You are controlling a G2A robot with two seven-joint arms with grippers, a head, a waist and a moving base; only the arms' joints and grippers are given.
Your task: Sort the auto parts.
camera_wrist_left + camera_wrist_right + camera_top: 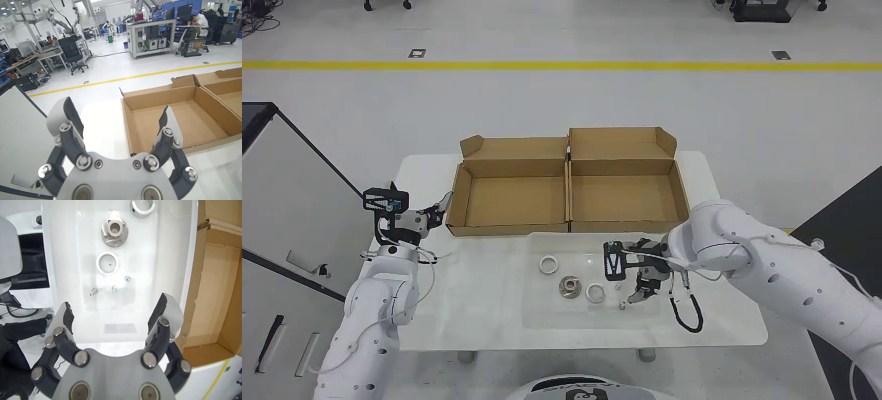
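Both open: my right gripper [115, 311] over the white plastic tray [62, 256] where silver metal rings [107, 263], flanged steel bushing [114, 232] and small bolts [114, 288] lie, my left gripper [118, 113] beside the brown cardboard boxes [512, 195]. I judge nothing sorted yet.

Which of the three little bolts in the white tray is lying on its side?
The bolt farthest from the cardboard box: its shaft lies flat on the tray, while the middle bolt and the bolt nearest the box stand on end.

From high up the top view looks down on the whole table [482, 300], sharing the cardboard boxes [512, 165] with the low, outward-facing left wrist view and the white tray [552, 300] with the close, downward-facing right wrist view.
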